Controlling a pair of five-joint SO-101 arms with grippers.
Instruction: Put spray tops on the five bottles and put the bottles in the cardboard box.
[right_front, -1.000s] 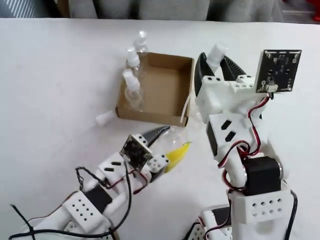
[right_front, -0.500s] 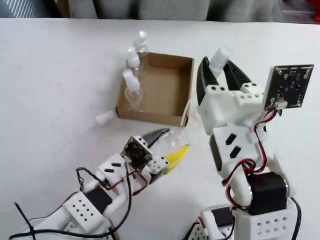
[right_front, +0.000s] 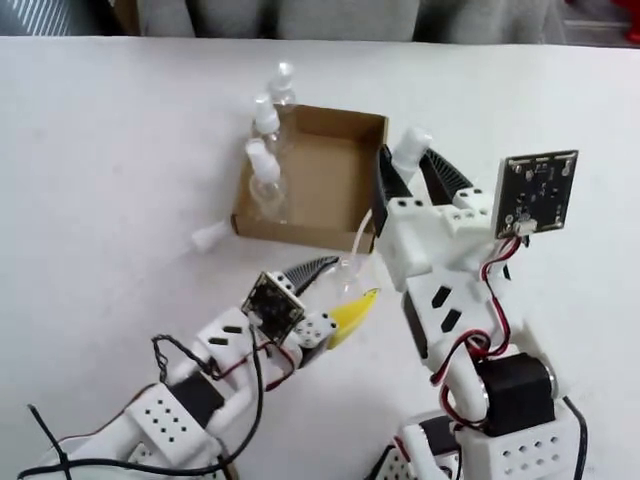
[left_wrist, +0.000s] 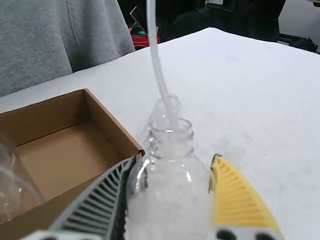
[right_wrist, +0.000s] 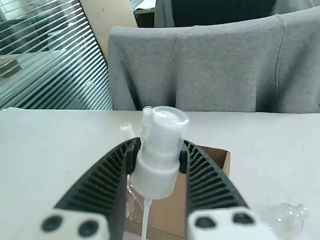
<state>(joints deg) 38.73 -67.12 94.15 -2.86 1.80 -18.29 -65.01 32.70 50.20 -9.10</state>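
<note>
My left gripper is shut on a clear bottle that stands upright on the table just in front of the cardboard box. In the left wrist view the left gripper clamps the bottle below its open neck. Above it, my right gripper is shut on a white spray top. The top's thin tube hangs down and its end sits in the bottle's neck. In the right wrist view the spray top is squeezed between the right gripper's black fingers.
Three capped bottles stand in a row at the box's left wall. A loose spray top lies on the table by the box's front left corner. Another clear bottle lies on the table to the right of the box.
The right gripper has carried the spray top left and down, from beside the box to above the held bottle. The left arm and its bottle have stayed put.
</note>
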